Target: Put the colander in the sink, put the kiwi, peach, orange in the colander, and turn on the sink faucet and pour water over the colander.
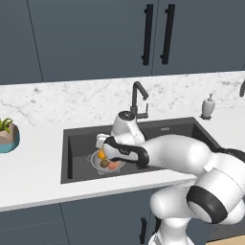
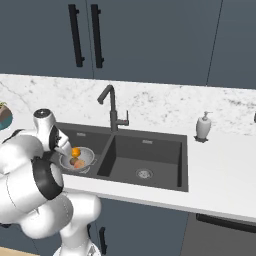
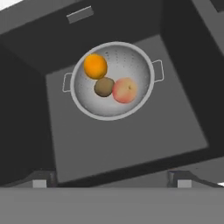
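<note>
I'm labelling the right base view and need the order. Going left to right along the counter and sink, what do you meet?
Colander with the orange in the left basin → sink faucet → right basin drain → white soap dispenser.

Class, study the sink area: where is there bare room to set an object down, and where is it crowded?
Free: the right basin of the sink, bare around its drain; the counter stretch between the plant pot and the sink. Crowded: the left basin, where the colander holds the orange, kiwi and peach, with the open gripper above.
</note>
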Controlling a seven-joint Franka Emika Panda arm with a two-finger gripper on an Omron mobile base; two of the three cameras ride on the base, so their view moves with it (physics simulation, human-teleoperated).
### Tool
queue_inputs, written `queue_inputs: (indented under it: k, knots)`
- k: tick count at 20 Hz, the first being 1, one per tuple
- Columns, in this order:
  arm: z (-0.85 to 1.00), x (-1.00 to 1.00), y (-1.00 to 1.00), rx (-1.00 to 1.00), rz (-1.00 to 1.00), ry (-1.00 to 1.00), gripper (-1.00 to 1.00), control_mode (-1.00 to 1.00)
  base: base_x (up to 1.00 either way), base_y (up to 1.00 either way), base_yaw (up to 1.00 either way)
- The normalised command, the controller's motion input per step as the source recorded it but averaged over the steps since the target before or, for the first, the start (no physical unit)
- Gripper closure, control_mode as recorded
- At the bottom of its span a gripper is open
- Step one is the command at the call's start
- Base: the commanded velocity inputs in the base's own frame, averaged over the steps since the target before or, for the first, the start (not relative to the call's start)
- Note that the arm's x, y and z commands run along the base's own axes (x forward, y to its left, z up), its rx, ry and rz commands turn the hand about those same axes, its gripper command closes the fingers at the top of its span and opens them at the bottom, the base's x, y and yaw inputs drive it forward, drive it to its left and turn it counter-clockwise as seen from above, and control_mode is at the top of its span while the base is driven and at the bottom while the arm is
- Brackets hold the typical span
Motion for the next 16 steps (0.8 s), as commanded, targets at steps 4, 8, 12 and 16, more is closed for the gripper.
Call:
queue_inputs:
  k: [4, 8, 12, 16]
  knots:
    - [0.66, -0.4, -0.12, 0.15, 0.0, 0.01, -1.0, -1.0, 0.0, 0.0, 0.0]
    - [0.51, -0.47, -0.24, 0.22, 0.0, 0.0, -1.0, -1.0, 0.0, 0.0, 0.0]
    - [0.46, -0.53, -0.21, 0.3, 0.0, 0.0, -1.0, -1.0, 0.0, 0.0, 0.0]
    - [0.45, -0.43, -0.29, 0.26, 0.0, 0.0, -1.0, -1.0, 0.0, 0.0, 0.0]
